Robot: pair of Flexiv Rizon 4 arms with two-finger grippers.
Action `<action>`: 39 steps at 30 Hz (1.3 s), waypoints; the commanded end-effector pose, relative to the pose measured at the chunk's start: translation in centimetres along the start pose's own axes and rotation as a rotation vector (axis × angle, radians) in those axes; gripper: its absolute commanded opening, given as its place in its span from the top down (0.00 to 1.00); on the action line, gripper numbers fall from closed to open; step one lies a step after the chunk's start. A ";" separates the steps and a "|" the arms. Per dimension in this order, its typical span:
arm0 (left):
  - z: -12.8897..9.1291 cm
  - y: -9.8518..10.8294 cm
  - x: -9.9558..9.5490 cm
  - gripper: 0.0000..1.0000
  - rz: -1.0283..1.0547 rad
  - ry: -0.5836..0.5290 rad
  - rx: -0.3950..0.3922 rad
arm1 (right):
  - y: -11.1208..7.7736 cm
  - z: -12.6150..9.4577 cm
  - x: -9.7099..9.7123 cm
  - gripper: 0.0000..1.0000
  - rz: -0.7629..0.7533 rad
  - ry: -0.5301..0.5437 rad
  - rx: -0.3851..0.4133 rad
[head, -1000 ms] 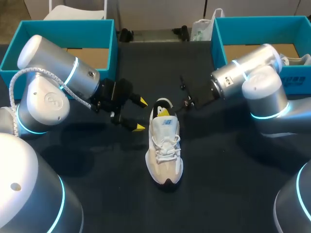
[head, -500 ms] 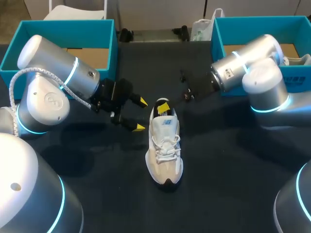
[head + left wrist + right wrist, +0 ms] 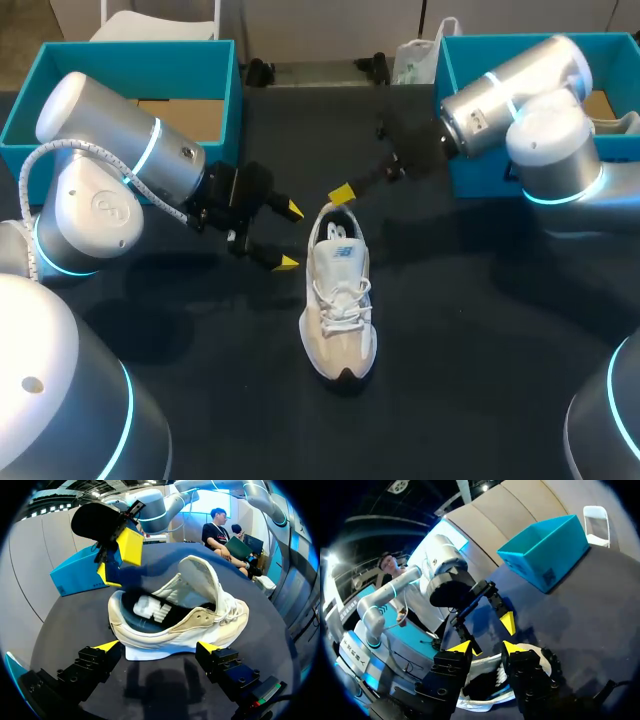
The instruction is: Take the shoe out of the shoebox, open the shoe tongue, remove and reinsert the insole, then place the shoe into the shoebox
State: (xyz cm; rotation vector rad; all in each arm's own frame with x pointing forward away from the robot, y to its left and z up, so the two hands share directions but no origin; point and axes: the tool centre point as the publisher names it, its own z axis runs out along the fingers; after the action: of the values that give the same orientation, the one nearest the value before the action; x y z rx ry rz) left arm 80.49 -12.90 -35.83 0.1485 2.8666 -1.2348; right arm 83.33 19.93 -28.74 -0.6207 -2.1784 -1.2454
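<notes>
1. Since a second ago my right gripper has lifted out of the heel opening of the shoe and moved toward the far side of the table. My left arm and the shoe have not shifted.
2. My right fingers stand a little apart with nothing between them. They hang in the air above and just behind the shoe's heel, touching nothing.
3. My left gripper has its fingers spread wide and holds nothing. Its two yellow tips sit low over the table, just beside the heel end of the shoe on my left.
4. From my left wrist, the shoe lies side-on right ahead of the open fingers, its length spanning the gap between the two tips.
5. The shoe stands upright on its sole in the middle of the table, heel away from me and toe toward me, outside both boxes.
6. Its tongue is pulled up and forward, leaving the opening wide, and the dark insole lies inside.
7. One teal box sits at the far left corner behind my left arm. Another sits at the far right, behind my right arm.
</notes>
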 end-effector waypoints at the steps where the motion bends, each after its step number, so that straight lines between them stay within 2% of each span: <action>1: 0.0 -0.1 0.0 0.00 0.000 0.000 -0.004 | 0.3 -1.7 1.0 0.61 -0.005 -0.019 0.015; 6: 0.0 -0.1 0.0 0.00 0.000 0.000 -0.004 | 1.4 -3.6 2.8 0.60 -0.041 -0.060 0.001; 12: 0.0 -0.1 0.0 0.00 0.000 0.000 -0.004 | 2.6 -4.8 5.0 0.62 -0.044 -0.082 -0.001; 16: 0.0 -0.1 0.0 0.00 0.000 0.000 -0.004 | 3.1 -5.0 6.1 0.75 -0.011 -0.097 0.008; 18: 0.0 -0.1 0.0 0.00 0.000 0.000 -0.004 | 3.3 -5.0 6.5 1.00 0.016 -0.115 0.012; 21: 0.0 -0.1 0.0 0.00 0.000 0.000 -0.004 | 3.3 -5.2 6.9 1.00 0.044 -0.161 0.013; 26: 0.0 -0.1 0.0 0.00 0.000 0.000 -0.004 | 2.9 -5.9 7.7 1.00 0.062 -0.350 0.001; 27: 0.0 -0.1 0.0 0.00 0.000 0.000 -0.004 | 2.8 -6.0 7.9 1.00 0.090 -0.416 0.030; 28: 0.0 -0.1 0.0 0.00 0.000 0.000 -0.004 | 2.8 -6.1 7.9 1.00 0.091 -0.424 0.033; 31: 0.0 -0.1 0.0 0.00 0.000 0.000 -0.004 | 3.0 -6.2 8.5 1.00 0.065 -0.545 0.064; 34: 0.0 -0.1 0.0 0.00 0.000 0.000 -0.004 | 3.4 -6.1 8.9 1.00 0.084 -0.638 0.136; 35: 0.0 -0.1 0.0 0.00 0.000 0.000 -0.004 | 3.5 -6.1 9.0 1.00 0.093 -0.656 0.169; 39: 0.0 -0.1 0.0 0.00 0.000 0.000 -0.004 | 3.5 -6.1 9.0 1.00 0.093 -0.656 0.169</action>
State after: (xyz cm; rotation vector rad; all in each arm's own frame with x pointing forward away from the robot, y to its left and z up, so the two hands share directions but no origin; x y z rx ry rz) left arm 80.49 -12.90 -35.83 0.1487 2.8666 -1.2349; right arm 80.00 16.86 -18.94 -1.0129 -2.5221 -0.9951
